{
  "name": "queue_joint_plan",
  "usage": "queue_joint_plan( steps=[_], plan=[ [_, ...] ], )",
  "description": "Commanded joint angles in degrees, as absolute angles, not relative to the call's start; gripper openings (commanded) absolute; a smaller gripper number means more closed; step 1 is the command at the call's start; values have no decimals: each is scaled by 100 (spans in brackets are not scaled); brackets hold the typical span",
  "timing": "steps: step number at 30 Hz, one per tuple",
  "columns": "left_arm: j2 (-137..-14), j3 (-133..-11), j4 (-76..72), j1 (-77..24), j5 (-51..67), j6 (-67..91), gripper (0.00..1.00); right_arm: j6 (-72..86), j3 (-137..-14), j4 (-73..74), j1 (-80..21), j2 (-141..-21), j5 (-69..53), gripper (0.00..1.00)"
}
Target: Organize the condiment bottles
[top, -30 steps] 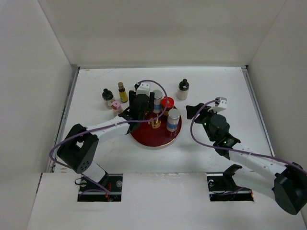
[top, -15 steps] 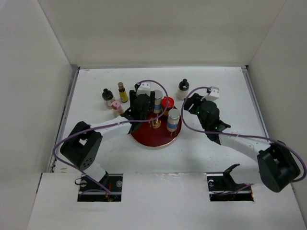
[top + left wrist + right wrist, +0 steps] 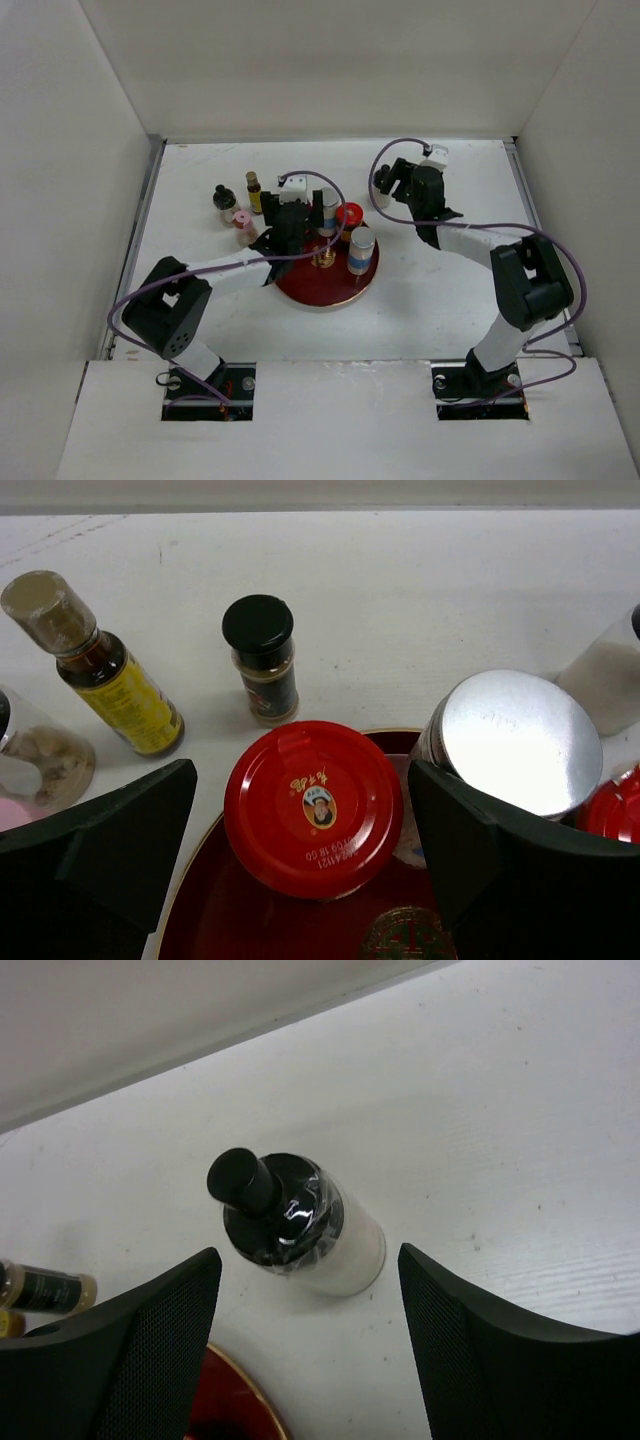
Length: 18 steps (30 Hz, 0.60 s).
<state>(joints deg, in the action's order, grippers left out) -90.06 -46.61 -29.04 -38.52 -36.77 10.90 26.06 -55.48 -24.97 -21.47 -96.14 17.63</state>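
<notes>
My left gripper (image 3: 300,780) is open, its fingers on either side of a red-capped dark jar (image 3: 312,820) standing on the round dark-red tray (image 3: 215,925). In the top view it (image 3: 283,230) hangs over the tray's back left and hides that jar. A silver-capped shaker (image 3: 520,742) stands just right of the jar. My right gripper (image 3: 310,1260) is open, with a white bottle with a black cap (image 3: 305,1230) just ahead of its fingers on the table. In the top view it (image 3: 392,183) is at the back, right of the tray.
The tray (image 3: 320,285) also holds a second red-capped jar (image 3: 349,213) and two shakers (image 3: 361,248). Behind and left of it stand a slim yellow bottle (image 3: 115,675), a small black-capped bottle (image 3: 262,658), a pink-capped one (image 3: 241,220) and a black-capped jar (image 3: 225,200). White walls enclose the table.
My right arm has swung back from right of the tray up to the white bottle. My left gripper has barely moved over the tray.
</notes>
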Motion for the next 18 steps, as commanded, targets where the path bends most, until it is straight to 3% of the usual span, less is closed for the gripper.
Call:
queue_joint_plan(
  steps=[1,4,8,18],
  plan=[
    [-8500,-4378,-3349,-3950,-3744,1493,90,2347,-5976,-2435,-2096,-9790,1381,81],
    [-8201,-4105,-3419,-3959,-3665,1897,91,2093,-6143,-2347,-2122,-9966,1143,89],
    [-7841,-3780,-3507,-3986,-3490,2214,91,1899,-6582,-1935,-2122,-10317,1099,92],
    [-7006,-2989,-3937,-3977,-3252,2399,91,1696,-7418,-1389,-2122,-10968,1274,83]
  ],
)
